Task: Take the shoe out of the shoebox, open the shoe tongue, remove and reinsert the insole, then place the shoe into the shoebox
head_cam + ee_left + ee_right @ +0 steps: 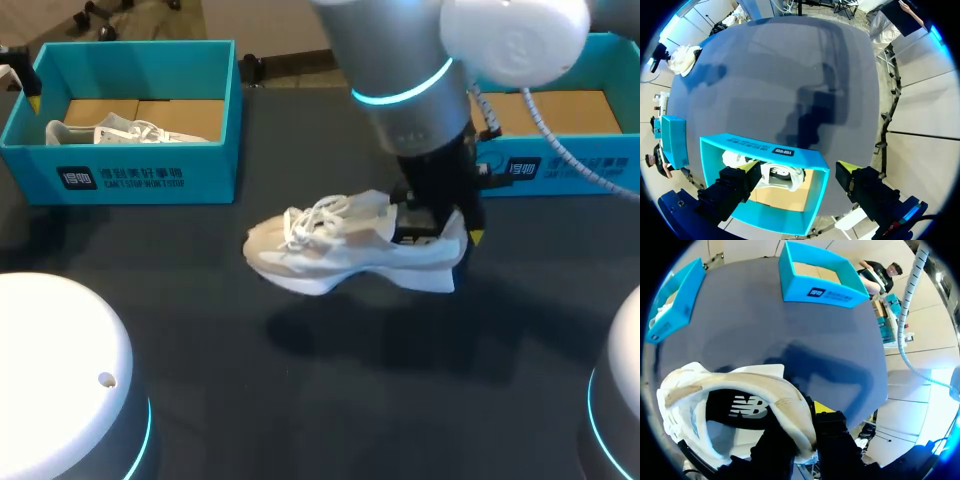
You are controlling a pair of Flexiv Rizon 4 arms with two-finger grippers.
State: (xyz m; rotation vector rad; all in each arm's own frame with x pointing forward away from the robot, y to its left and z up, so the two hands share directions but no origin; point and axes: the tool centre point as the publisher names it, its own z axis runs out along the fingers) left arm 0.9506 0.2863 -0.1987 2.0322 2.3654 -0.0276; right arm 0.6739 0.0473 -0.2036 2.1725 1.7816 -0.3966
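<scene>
From above, the right claw (440,235) is clamped on the heel of the white shoe (340,250), held over the middle of the tabletop (200,330) with its toe pointing left. 2 teal boxes stand at the far edge. The left shoebox (130,175) holds a second shoe (110,130), and the right shoebox (560,165) shows only its cardboard floor.

The left wrist view adds the left claw (799,167), fingers wide apart over the left shoebox (760,145), gripping nothing.

The right wrist view best shows the insole (735,410) lying inside the shoe (715,385), and the heel wall pinched in the right claw (805,432).

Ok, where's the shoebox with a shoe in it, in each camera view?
Head view: shoebox far left on the table, left of the held shoe.
Left wrist view: shoebox beneath the left gripper, jaws open.
Right wrist view: shoebox across the table, beyond the held shoe.
Shared landmark: the empty shoebox.
</scene>
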